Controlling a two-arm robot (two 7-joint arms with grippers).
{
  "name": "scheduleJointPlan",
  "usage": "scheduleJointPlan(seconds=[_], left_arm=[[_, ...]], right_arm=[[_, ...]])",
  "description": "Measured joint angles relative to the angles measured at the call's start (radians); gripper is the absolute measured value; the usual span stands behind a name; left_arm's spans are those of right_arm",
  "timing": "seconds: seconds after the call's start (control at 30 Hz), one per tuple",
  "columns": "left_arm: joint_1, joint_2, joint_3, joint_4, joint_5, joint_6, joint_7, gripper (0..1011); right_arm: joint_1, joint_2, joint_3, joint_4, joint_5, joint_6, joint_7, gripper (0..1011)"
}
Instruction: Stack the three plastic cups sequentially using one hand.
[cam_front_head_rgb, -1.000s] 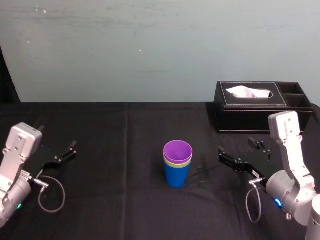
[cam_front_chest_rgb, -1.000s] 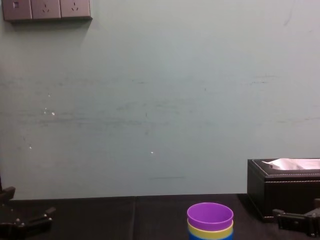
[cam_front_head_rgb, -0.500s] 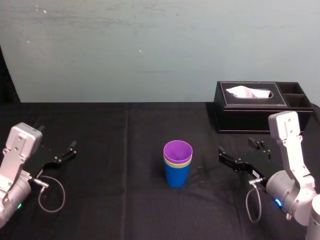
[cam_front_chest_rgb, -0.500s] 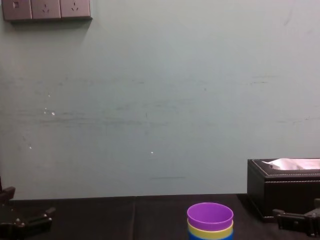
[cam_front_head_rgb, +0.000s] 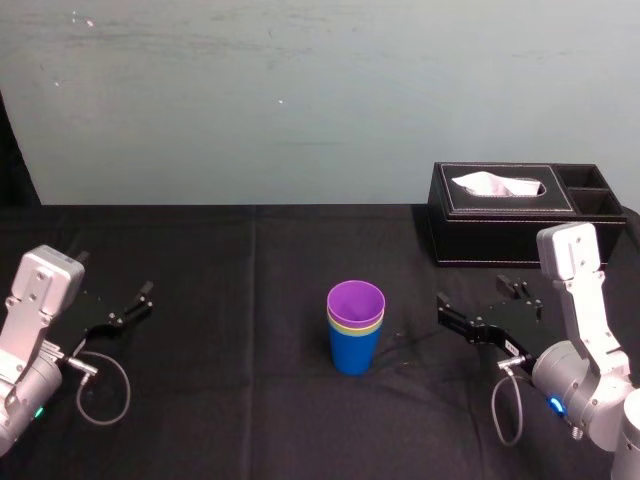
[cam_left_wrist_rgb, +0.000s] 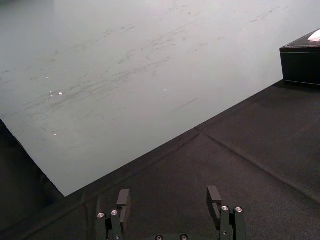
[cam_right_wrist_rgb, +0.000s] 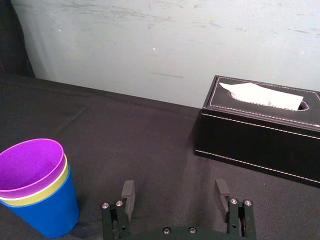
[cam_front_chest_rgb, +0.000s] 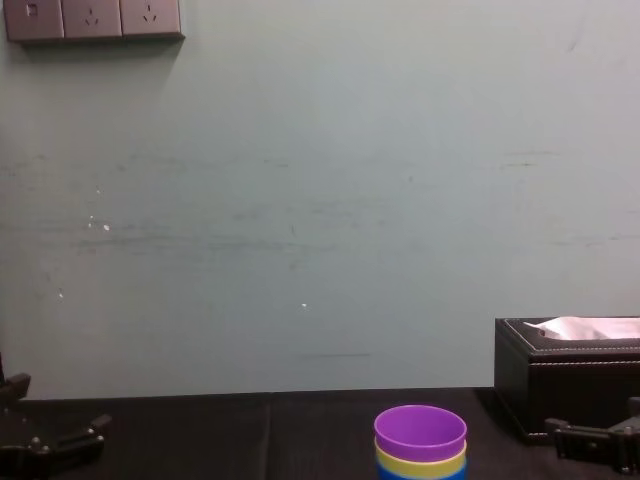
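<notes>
The three plastic cups stand nested upright in one stack at the middle of the black table. The purple cup is innermost on top, the yellow-green cup shows as a rim, and the blue cup is outermost at the bottom. The stack also appears in the right wrist view, purple over blue. My right gripper hangs open and empty a short way to the right of the stack, apart from it; its fingers are spread wide. My left gripper rests open at the far left.
A black tissue box with white tissue stands at the back right, behind the right gripper. The table is covered in black cloth. A pale wall rises behind the table's far edge.
</notes>
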Motion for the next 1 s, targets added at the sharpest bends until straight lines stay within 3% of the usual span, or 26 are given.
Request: scheduleJointPlan(seconds=[1.0], left_arm=[[0.000,0.000,0.000,0.000,0.000,0.000,0.000,1000]], right_arm=[[0.000,0.000,0.000,0.000,0.000,0.000,0.000,1004]])
